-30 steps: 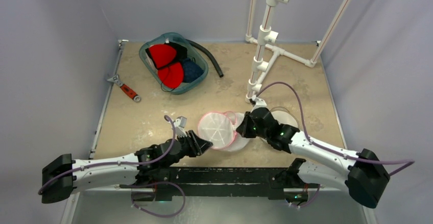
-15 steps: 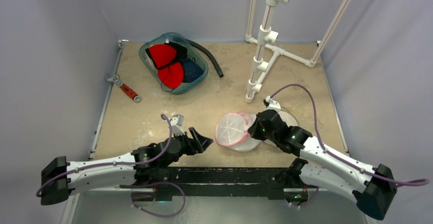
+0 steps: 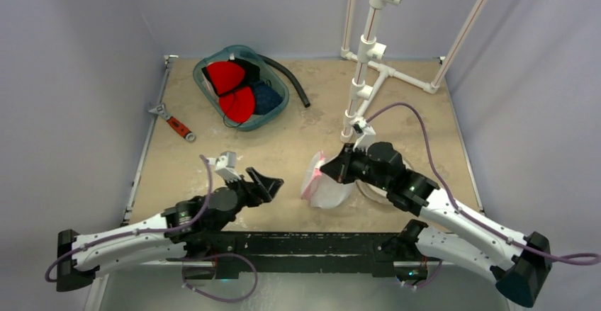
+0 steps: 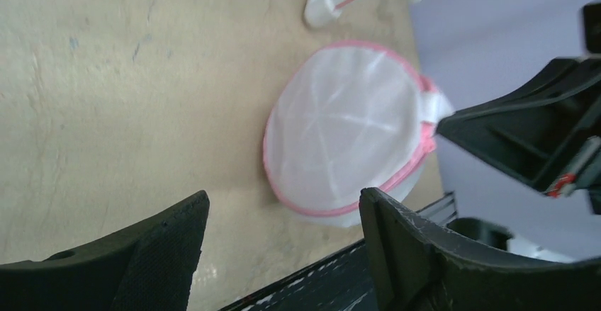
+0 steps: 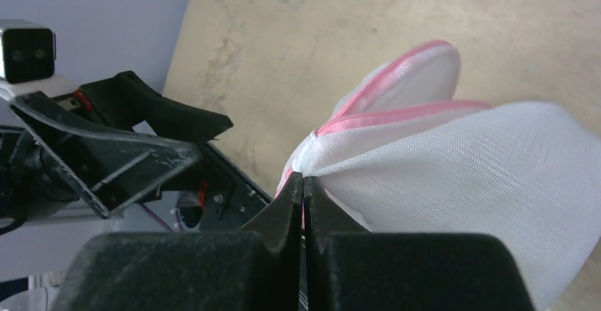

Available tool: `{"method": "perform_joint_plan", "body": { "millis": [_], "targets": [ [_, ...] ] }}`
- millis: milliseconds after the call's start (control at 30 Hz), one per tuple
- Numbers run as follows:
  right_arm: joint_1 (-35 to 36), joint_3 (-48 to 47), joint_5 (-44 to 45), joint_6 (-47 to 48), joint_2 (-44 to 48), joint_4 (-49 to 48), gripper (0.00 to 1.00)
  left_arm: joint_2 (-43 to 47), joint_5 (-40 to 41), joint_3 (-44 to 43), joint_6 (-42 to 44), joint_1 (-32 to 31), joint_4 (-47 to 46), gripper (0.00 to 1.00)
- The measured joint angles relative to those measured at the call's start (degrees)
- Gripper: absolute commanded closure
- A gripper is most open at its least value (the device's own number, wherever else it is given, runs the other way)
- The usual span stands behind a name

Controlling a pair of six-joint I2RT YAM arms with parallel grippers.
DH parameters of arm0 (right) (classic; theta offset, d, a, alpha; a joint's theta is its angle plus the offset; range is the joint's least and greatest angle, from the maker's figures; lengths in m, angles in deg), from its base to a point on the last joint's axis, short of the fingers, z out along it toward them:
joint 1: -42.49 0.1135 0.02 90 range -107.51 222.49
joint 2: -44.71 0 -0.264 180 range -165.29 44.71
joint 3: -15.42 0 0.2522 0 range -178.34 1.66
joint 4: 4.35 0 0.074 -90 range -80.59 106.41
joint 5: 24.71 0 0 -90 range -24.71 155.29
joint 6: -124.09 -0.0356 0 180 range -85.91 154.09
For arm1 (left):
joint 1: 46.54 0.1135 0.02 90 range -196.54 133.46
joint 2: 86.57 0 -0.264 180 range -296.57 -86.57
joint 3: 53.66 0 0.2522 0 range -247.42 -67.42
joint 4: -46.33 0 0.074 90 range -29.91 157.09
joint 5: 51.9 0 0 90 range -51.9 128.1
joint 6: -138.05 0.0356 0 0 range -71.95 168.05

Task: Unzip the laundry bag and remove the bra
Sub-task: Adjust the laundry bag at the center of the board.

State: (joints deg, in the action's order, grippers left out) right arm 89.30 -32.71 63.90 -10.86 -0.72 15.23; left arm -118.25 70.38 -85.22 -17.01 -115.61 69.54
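Right gripper [image 5: 303,183]: I have it pinched tight on pink-trimmed edge of laundry bag [image 5: 453,162]. Bag tipped up, lower part hanging above table [image 3: 212,162]. Left gripper [image 4: 283,198]: fingers spread wide, empty, apart from bag on its right side. Bag hangs front-right, near foot of white pipe stand [image 3: 366,49]. Cannot tell zipper state or contents through mesh.

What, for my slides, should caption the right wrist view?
Right fingers pinch the pink-trimmed white mesh laundry bag; left fingers open.
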Motion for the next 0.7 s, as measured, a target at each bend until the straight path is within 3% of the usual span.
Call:
{"method": "perform_joint_plan", "body": {
  "millis": [233, 467, 533, 700],
  "targets": [
    [0.0, -8.8, -9.6, 2.3, -10.0, -10.8, 1.00, 14.8, 12.0, -12.3, 1.5, 0.0, 16.6, 0.24],
    [0.0, -12.6, -14.7, 3.7, -14.4, -17.6, 1.00, 17.5, 19.3, -18.6, 3.2, 0.0, 26.1, 0.25],
    [0.0, -9.8, -14.5, 4.1, -13.3, -18.7, 1.00, 17.4, 19.6, -18.6, 3.1, 0.0, 27.8, 0.25],
    [0.0, 7.8, -10.8, 3.3, -8.3, -19.9, 1.00, 17.2, 19.1, -15.5, 3.1, 0.0, 27.6, 0.25]
  ]
}}
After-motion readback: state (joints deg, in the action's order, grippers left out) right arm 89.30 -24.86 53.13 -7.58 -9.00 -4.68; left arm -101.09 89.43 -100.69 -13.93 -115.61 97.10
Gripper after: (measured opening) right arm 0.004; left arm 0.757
